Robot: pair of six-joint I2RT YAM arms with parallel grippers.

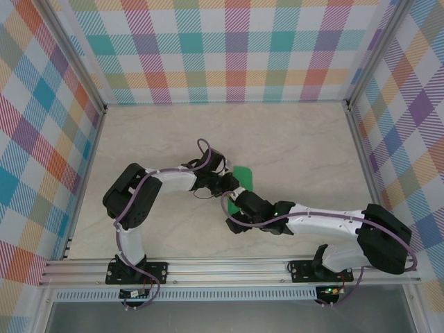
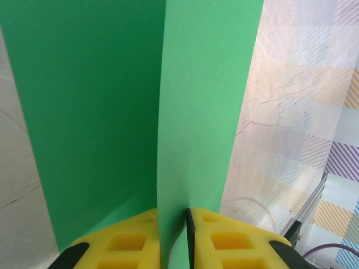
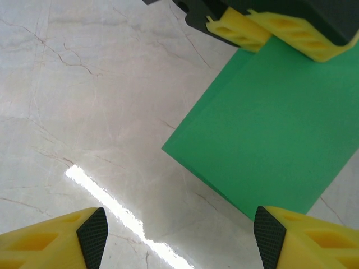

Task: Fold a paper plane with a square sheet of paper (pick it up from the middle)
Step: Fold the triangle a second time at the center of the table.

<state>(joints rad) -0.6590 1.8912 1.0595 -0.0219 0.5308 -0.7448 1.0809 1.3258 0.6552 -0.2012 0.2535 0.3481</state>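
The bright-green sheet of paper (image 1: 243,175) lies mid-table, folded over on itself. In the left wrist view one flap of the sheet of paper (image 2: 202,112) stands upright, and my left gripper (image 2: 174,216) is shut on its lower edge, with the rest spreading flat to the left. My right gripper (image 3: 179,230) is open wide just above the table. The paper (image 3: 275,123) lies beyond and to the right of its fingers, untouched. The left gripper's yellow fingers (image 3: 247,31) hold the paper's far edge. From above, both grippers meet at the paper: left gripper (image 1: 223,184), right gripper (image 1: 237,207).
The table (image 1: 291,146) is pale marble-patterned, walled by checkered panels on three sides. A metal rail (image 1: 229,267) with the arm bases runs along the near edge. Purple cables run along both arms.
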